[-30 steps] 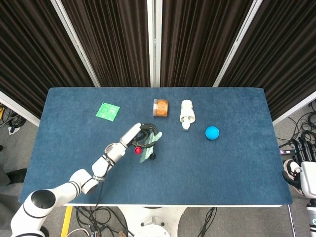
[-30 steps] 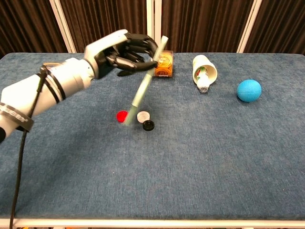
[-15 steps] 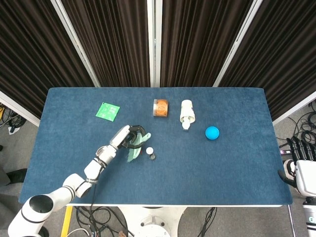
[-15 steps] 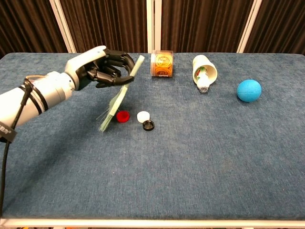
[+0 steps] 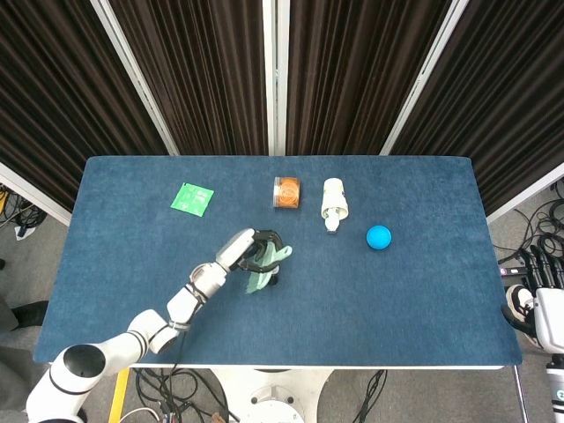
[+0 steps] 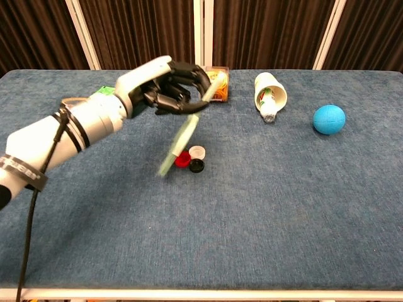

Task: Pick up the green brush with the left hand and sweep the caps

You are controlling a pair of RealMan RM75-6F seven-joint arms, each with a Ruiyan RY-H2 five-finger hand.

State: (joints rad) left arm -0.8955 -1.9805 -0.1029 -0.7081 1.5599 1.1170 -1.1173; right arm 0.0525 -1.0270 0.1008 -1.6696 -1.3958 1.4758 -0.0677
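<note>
My left hand (image 6: 165, 88) hovers above the table and grips the green brush (image 6: 184, 135) by its handle. The brush slants down and to the left, blurred, with its bristles just left of the caps. A red cap (image 6: 182, 160), a white cap (image 6: 198, 151) and a black cap (image 6: 197, 166) lie bunched together on the blue cloth. In the head view the left hand (image 5: 251, 251) and the brush (image 5: 261, 275) cover most of the caps. My right hand (image 5: 539, 264) hangs beyond the table's right edge, fingers apart, holding nothing.
An orange jar (image 6: 218, 86) lies just behind the left hand. A white cup (image 6: 269, 93) lies on its side to the right of it, and a blue ball (image 6: 329, 119) further right. A green card (image 5: 192, 197) lies at the back left.
The left hand swung right with the brush. The red cap slid right and now touches the white and black caps. The right hand stayed put.
</note>
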